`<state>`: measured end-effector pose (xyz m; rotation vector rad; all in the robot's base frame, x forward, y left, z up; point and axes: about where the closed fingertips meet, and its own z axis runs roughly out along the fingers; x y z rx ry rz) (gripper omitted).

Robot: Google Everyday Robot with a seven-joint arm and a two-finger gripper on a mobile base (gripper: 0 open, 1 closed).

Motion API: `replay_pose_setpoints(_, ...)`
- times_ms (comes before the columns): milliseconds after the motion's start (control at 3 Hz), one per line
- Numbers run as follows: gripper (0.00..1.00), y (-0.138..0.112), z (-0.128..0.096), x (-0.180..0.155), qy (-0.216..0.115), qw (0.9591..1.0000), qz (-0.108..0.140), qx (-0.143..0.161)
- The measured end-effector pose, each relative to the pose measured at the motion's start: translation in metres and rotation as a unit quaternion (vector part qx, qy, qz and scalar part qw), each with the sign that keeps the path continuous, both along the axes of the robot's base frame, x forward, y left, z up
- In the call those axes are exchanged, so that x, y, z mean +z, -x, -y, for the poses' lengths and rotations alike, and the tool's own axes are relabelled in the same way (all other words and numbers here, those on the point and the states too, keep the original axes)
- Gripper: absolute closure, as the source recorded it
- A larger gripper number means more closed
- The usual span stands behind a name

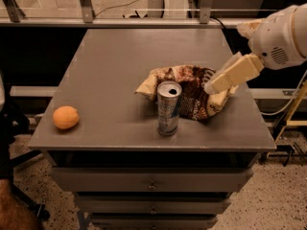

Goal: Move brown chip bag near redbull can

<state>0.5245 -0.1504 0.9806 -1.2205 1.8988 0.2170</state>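
Status: as I read it, you're essentially done. The brown chip bag (189, 87) lies crumpled directly behind the redbull can (169, 108) and spreads out to the can's right. Its near edge is touching the can or just short of it; this angle won't separate the two.

The gripper (213, 86) is to the can's right, at the bag's far right end, tip on or somewhere above the pale yellow end. You can't tell whether it's clamped on the bag or free of it, because its own body hides any contact.

Left to do, my judgement: confirm release, then move clear without dragging the bag or clipping the can. The can stands upright and is tall and slim, so a nudge could tip it.

Containers:
- Can: dark opening in the top, contents not visible.
- Bag: wrinkled, partly flattened, contents not visible.
- Drawers (151, 178): below the can, under the table (120, 56), all shut.

The orange fruit (65, 117) is well to the can's left. Leave it.
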Motion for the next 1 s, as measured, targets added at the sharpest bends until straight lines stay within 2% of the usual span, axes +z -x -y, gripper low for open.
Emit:
replay_pose_setpoints(333,0.00,0.025,0.026,0.037,0.027,0.9970,0.051,-0.051)
replay_pose_setpoints(667,0.00,0.044,0.071,0.055,0.030,0.9902,0.083,-0.108)
replay_pose_setpoints(1000,0.00,0.055,0.112,0.061,0.009,0.9840,0.097,-0.150)
